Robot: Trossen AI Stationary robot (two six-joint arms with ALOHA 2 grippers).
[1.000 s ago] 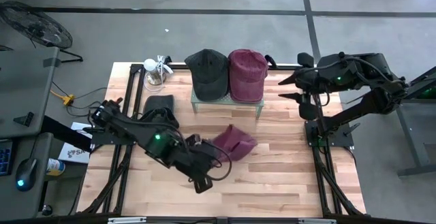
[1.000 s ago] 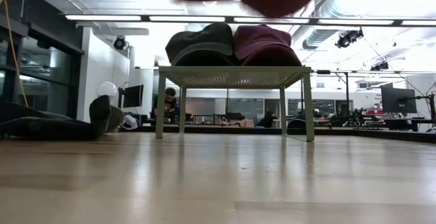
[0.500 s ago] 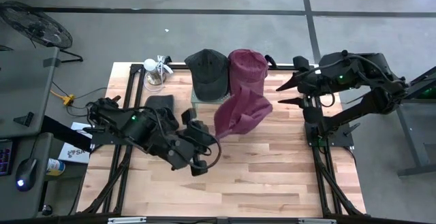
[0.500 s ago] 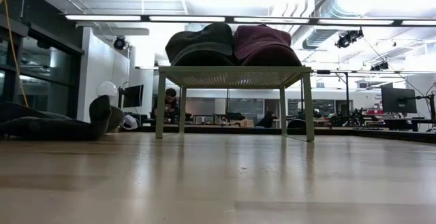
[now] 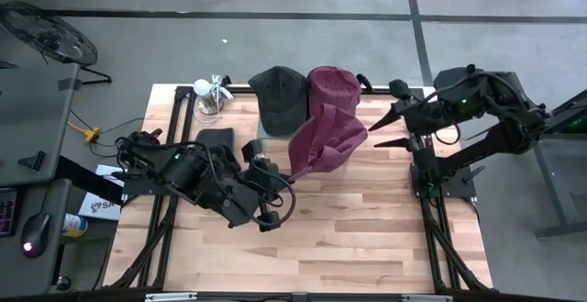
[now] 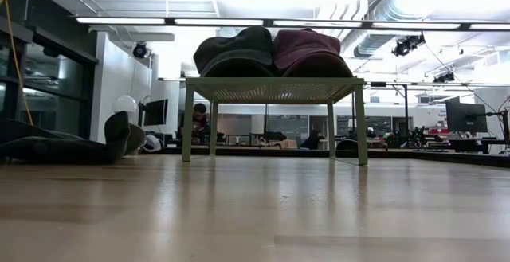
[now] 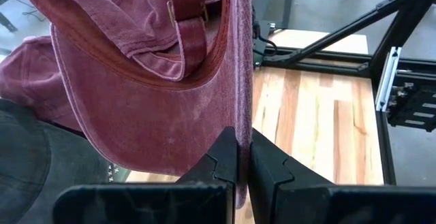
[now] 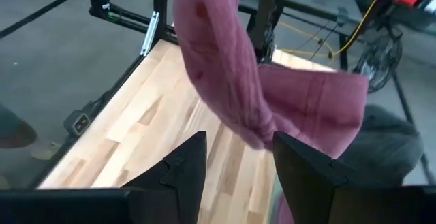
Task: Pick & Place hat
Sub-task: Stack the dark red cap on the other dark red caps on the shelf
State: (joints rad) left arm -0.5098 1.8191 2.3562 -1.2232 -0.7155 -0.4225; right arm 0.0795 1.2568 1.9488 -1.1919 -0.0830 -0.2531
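Right now my left gripper [image 7: 238,157] is pinched tight on the edge of the maroon hat [image 5: 327,139], holding it up off the desk [image 5: 367,229] just in front of the small green stand [image 6: 275,89]. In my left wrist view the fingers [image 7: 219,157] meet with only the thin cloth between them, and the hat hangs off them in a loose fold, its back strap [image 7: 185,20] dangling inside.

It looks light and soft, a washed cotton cap that sags and swings instead of keeping its shape. I judge the stitched rim or the stiffer brim to be the best place to hold it; a grip on the crown cloth alone would let it droop and twist.

My right gripper [image 8: 235,163] waits with its fingers apart at the right side of the desk, pointing toward the hanging hat and near it.

Room is tight by the stand: a dark hat [image 5: 279,96] and another maroon hat [image 5: 335,86] already sit on top, side by side, and a dark cap [image 5: 215,139] lies on the desk to the left. Open wood lies in front and to the right, between the two arms, with the black frame rails along the edges.
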